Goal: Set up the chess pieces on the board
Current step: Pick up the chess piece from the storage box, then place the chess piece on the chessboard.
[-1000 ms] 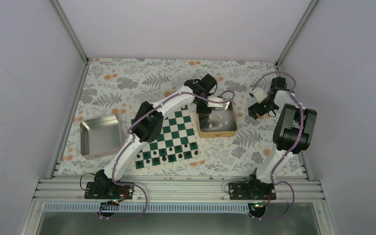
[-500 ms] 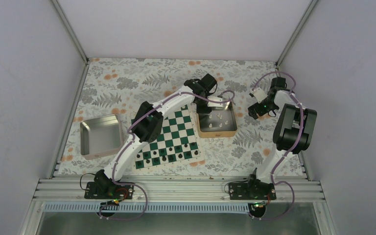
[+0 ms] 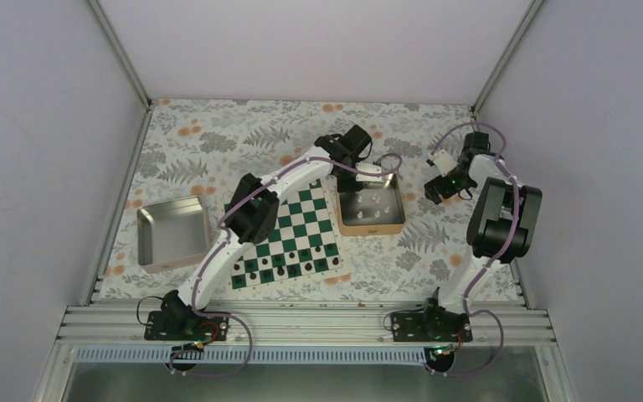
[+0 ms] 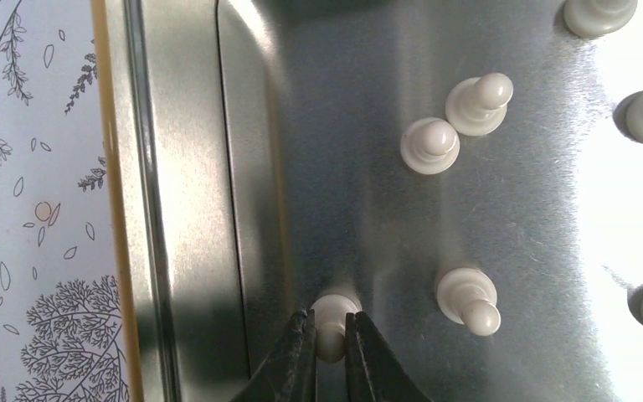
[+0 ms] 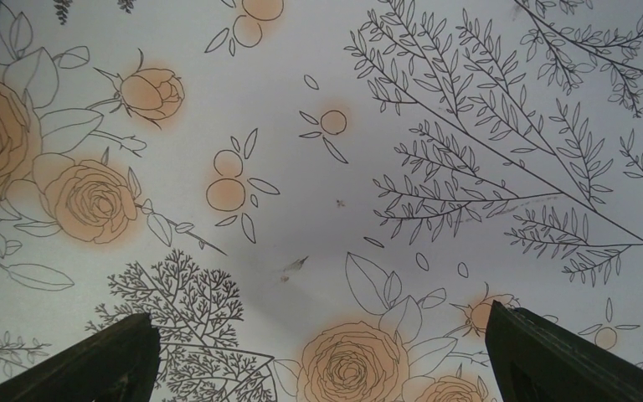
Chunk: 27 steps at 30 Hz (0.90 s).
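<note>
The green and white board point(image 3: 289, 237) lies at table centre with dark pieces along its near rows. Several white chess pieces point(image 3: 374, 201) stand in the tan tin point(image 3: 372, 224) to its right. My left gripper point(image 4: 330, 339) is down inside the tin by its left wall, shut on a white pawn point(image 4: 332, 316). Other white pawns point(image 4: 429, 145) point(image 4: 467, 300) stand nearby on the tin floor. My right gripper point(image 5: 322, 356) is open and empty over the flowered cloth, right of the tin point(image 3: 445, 186).
A grey square tray point(image 3: 172, 232) sits left of the board. The tin's left wall point(image 4: 146, 201) runs close beside my left fingers. The flowered cloth point(image 5: 318, 193) covers the table.
</note>
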Each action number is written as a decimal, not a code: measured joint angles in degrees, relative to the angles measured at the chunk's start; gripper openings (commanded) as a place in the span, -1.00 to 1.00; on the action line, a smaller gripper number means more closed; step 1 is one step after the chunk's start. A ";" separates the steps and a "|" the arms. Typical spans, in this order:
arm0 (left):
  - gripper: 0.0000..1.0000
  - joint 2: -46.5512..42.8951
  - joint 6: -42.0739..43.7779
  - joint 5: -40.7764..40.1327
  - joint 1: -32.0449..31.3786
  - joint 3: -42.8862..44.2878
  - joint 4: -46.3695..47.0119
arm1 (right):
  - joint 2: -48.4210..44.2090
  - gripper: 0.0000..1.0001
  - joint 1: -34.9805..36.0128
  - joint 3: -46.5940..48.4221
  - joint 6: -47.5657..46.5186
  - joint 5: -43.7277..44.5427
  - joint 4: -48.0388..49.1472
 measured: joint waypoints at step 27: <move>-0.85 -33.94 -0.94 -7.19 2.10 -29.00 1.97 | 0.00 1.00 -0.28 0.00 0.00 -0.09 -0.42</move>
